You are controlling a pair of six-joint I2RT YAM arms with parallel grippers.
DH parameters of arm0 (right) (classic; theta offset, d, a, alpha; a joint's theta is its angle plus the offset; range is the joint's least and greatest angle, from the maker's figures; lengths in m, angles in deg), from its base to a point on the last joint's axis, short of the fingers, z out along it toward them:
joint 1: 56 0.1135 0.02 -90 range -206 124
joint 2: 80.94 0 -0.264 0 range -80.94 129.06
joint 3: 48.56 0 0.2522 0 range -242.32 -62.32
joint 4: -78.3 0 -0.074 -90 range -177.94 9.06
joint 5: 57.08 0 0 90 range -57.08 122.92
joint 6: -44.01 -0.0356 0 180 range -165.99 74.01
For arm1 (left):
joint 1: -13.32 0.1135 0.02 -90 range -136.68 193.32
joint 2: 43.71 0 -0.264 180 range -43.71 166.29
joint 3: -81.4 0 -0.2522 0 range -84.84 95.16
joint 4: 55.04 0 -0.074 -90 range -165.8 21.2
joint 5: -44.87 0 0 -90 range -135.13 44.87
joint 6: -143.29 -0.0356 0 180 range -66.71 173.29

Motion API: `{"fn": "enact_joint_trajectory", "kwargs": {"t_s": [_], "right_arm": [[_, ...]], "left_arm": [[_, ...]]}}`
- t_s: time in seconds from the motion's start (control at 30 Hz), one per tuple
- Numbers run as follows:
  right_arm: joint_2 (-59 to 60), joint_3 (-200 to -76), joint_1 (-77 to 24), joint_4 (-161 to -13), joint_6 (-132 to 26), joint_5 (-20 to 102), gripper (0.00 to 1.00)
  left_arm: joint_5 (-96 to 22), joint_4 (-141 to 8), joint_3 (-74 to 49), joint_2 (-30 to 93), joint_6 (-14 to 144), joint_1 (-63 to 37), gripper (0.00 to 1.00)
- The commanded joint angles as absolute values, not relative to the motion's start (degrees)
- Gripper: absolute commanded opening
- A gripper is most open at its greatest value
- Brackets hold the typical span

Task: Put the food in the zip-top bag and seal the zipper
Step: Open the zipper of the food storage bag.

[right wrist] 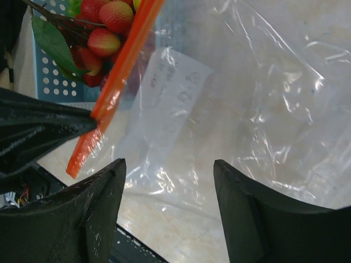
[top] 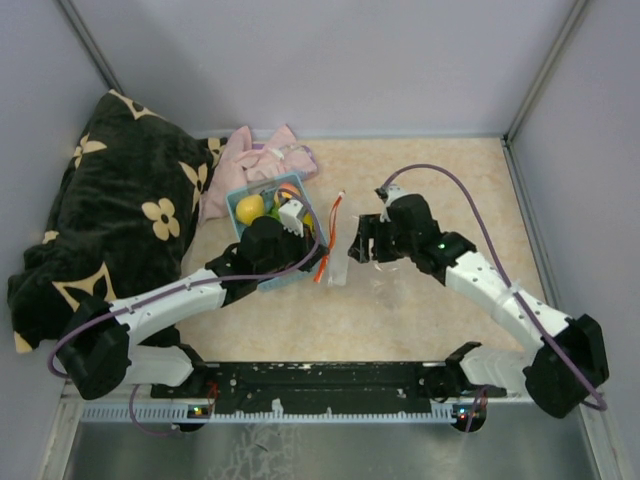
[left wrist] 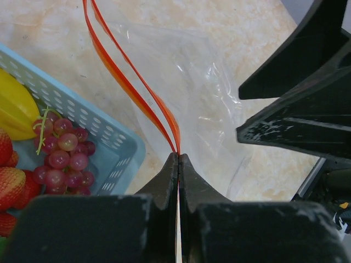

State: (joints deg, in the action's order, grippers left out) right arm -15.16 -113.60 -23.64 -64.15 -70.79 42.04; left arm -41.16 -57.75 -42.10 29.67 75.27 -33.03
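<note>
Over the middle of the surface [top: 430, 170] hangs the zip-top bag [top: 372, 262], clear, held up by the left gripper and with no food in it. Its zipper [top: 331, 236] runs from 12 to 6 o'clock along the bag's 9 o'clock edge, just beside the basket [top: 312, 262].

We see the left fingers [left wrist: 167, 183] closed tight on the near end of that strip, at about 7 o'clock of the bag. Beyond the pinch the two red tracks part, so the mouth is open there. We judge this hold is meant to anchor the floppy edge and keep the opening facing the basket.

The right fingers [right wrist: 104, 192] are spread apart over the bag's 3 o'clock side, gripping nothing. They are likely placed to take the far lip.

The grapes [left wrist: 63, 156], the yellow piece [left wrist: 16, 109] and the red berry cluster [right wrist: 104, 27] all sit in the basket, at 9 o'clock of the bag, so the loading is not yet begun.

The basket wall touches or nearly touches the zipper, so there is little room on that side. Bare surface lies open from 12 through 5 o'clock. A pink cloth [top: 250, 155] and a dark blanket [top: 120, 220] crowd the 10 o'clock side.
</note>
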Motion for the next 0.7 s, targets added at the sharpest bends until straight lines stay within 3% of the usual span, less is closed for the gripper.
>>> {"fn": "enact_joint_trajectory", "kwargs": {"t_s": [0.0, 0.47, 0.67], "right_arm": [[-10.8, -119.9, -20.3, -71.7, -75.6, 37.9, 0.66], [2.3, -127.5, -19.6, -71.6, -78.7, 39.8, 0.65], [2.9, -126.3, -19.5, -71.7, -78.5, 39.8, 0.48]], "left_arm": [[-44.9, -57.8, -40.1, 30.0, 72.9, -34.8, 0.0], [-47.3, -58.8, -39.6, 30.2, 71.0, -36.8, 0.0], [-47.7, -58.9, -39.4, 30.7, 70.9, -37.5, 0.0]]}}
